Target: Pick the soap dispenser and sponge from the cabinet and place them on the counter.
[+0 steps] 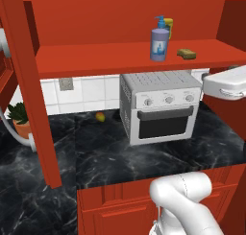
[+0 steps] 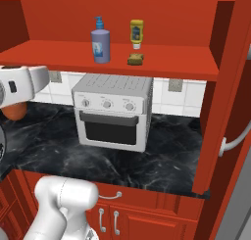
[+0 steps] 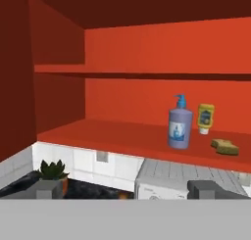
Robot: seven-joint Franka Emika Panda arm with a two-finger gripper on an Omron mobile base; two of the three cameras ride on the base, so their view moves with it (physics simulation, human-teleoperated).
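Observation:
The lavender soap dispenser (image 1: 160, 42) (image 2: 100, 43) (image 3: 180, 126) with its blue pump stands upright on the red shelf of the open cabinet (image 1: 96, 54) (image 2: 49, 53) (image 3: 112, 133). The tan sponge (image 1: 186, 53) (image 2: 136, 59) (image 3: 225, 146) lies flat on the same shelf, just to the bottle's right. My gripper (image 3: 128, 190) is open and holds nothing. It hangs in front of the shelf and slightly below it, well short of both things. The black marble counter (image 1: 105, 152) (image 2: 162, 156) runs below the cabinet.
A yellow squeeze bottle (image 1: 168, 25) (image 2: 137, 33) (image 3: 205, 118) stands behind the dispenser and sponge. A white toaster oven (image 1: 161, 107) (image 2: 112, 111) sits on the counter under the shelf. A potted plant (image 1: 19, 119) (image 3: 53, 173) and a small fruit (image 1: 100, 116) are further left. Open red doors (image 1: 29, 85) (image 2: 225, 87) flank the cabinet.

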